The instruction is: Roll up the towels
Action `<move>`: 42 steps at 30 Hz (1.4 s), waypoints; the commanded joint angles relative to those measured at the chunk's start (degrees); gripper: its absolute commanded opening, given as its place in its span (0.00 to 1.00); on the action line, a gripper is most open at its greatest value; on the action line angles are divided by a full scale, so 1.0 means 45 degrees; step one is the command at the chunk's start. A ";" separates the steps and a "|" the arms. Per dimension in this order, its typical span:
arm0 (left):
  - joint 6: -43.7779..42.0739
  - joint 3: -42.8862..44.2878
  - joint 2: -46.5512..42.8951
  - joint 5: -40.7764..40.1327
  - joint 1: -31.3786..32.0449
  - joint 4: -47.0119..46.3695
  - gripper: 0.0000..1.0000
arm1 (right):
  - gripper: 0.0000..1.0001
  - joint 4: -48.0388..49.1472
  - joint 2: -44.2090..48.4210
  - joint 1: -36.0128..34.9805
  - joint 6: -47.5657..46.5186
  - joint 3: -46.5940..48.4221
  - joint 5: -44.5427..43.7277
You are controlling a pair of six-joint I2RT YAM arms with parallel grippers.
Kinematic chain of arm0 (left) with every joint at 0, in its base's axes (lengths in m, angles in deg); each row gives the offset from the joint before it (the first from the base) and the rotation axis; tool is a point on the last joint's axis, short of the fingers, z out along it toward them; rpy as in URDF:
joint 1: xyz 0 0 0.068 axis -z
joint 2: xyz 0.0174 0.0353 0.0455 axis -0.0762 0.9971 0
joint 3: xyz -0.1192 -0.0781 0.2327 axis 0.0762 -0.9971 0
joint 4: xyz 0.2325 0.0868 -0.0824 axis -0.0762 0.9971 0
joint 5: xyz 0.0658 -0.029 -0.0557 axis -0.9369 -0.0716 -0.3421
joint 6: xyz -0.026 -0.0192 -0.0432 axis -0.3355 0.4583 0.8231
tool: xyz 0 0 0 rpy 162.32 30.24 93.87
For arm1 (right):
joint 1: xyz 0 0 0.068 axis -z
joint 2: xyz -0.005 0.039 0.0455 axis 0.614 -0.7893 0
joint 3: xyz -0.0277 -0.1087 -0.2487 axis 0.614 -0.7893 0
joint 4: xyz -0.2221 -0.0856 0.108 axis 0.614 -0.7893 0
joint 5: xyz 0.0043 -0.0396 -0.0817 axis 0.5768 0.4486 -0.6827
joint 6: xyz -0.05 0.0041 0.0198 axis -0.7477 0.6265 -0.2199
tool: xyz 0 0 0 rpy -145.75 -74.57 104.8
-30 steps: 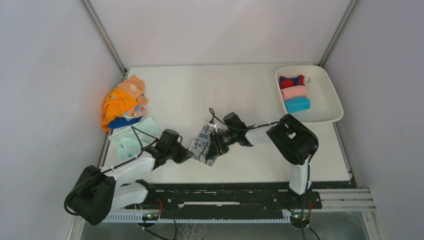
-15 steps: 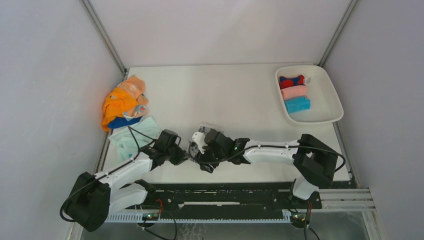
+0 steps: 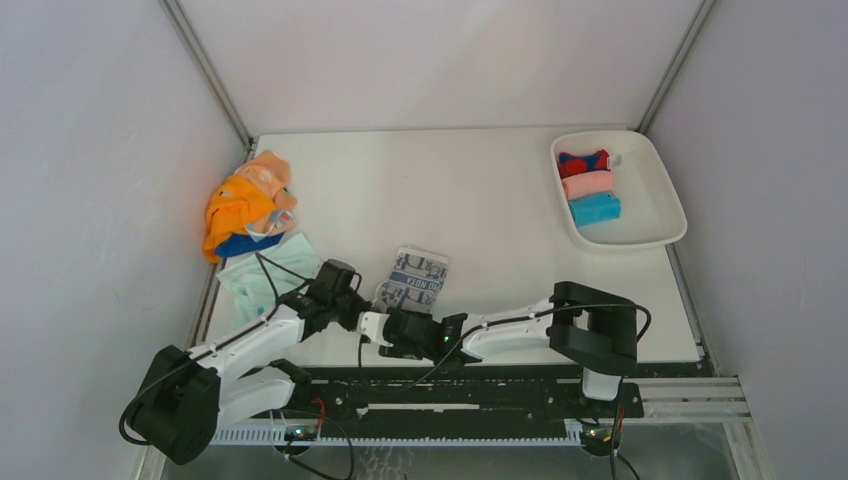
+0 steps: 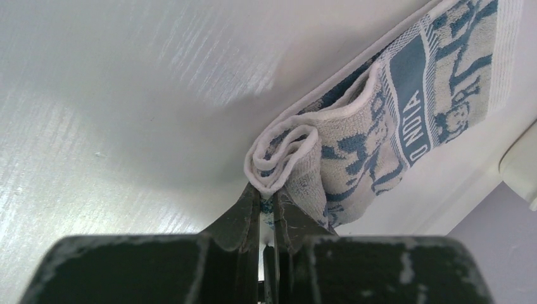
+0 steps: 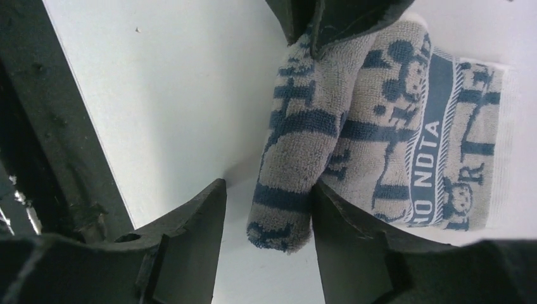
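left pincer (image 4: 266,206) is clenching the rolled edge of the printed towel (image 4: 380,126), its jaws nearly meeting with cloth pinched between them. right pincer (image 5: 266,209) is standing released, with its fingers (image 5: 190,234) straddling the roll's end. The roll is lying closer to one finger, with a gap showing at the other. The printed towel is lying on the surface (image 3: 480,190) at 6 o'clock, partly rolled, its flat part spreading toward 12 o'clock. Both pincers are meeting at its 7 o'clock corner. tray (image 3: 655,195) at 2 o'clock is holding the red-blue roll (image 3: 583,162), pink roll (image 3: 587,184) and blue roll (image 3: 595,209) side by side. At 10 o'clock the orange towel (image 3: 235,210) is lying bunched, with the mint towel (image 3: 265,272) lying at its 5 o'clock.
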 commanded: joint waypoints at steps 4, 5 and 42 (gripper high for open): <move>-0.0153 0.0748 -0.0195 0.0121 0.0023 0.0162 0.12 | 0.36 0.0436 -0.0816 -0.0127 -0.0704 0.0303 -0.0863; -0.0186 0.0770 -0.0295 0.0130 0.0023 0.0168 0.14 | 0.29 0.0353 -0.0799 -0.0023 -0.0558 0.0301 -0.0549; 0.0480 0.0030 -0.0722 0.0387 -0.0076 -0.1315 0.59 | 0.00 1.1754 -0.5390 0.8396 1.5289 -0.1637 1.7623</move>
